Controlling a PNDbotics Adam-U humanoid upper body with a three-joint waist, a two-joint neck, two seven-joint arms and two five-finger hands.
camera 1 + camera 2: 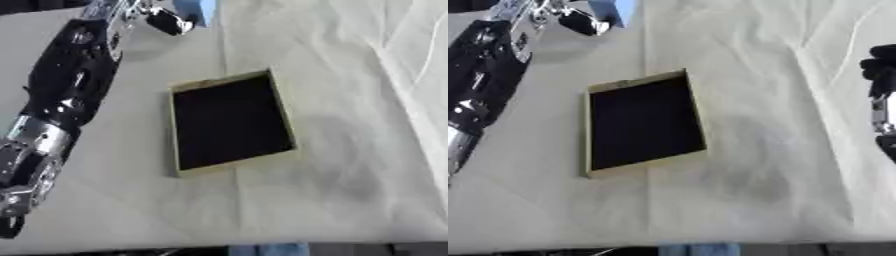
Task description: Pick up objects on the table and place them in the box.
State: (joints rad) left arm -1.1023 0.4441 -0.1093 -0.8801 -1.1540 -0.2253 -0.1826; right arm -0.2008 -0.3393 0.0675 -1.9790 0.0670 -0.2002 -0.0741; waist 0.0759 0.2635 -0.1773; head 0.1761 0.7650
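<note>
1. Left arm [61,95] comes in from the left side and stretches toward the far left corner of the table [350,190]. The left hand [166,20] sits at the very top of both views, partly cut off.
2. Left hand state: holding a blue object. Only a black-and-silver cluster shows, with a blue patch [199,10] just beside it on the right. That patch is the object in the hand.
3. Right hand [881,70] appears only in the right eye view, at the right edge: dark fingers well apart from everything else. Too little of it shows to say whether it is spread or curled. It looks idle.
4. Box [229,121]: shallow, tan rim, dark inside. It lies nearer to the robot than the left hand and to that hand's right, well apart from it. Nothing can be made out inside it.
5. No loose objects show on the white cloth around the box. Anything left to pick would be up at the far edge by the left hand, or out of view.
6. Step in hand, as a judgement: carrying the held blue object to the box.
7. Next move calls for: travelling back and rightward over the box rim before releasing.
</note>
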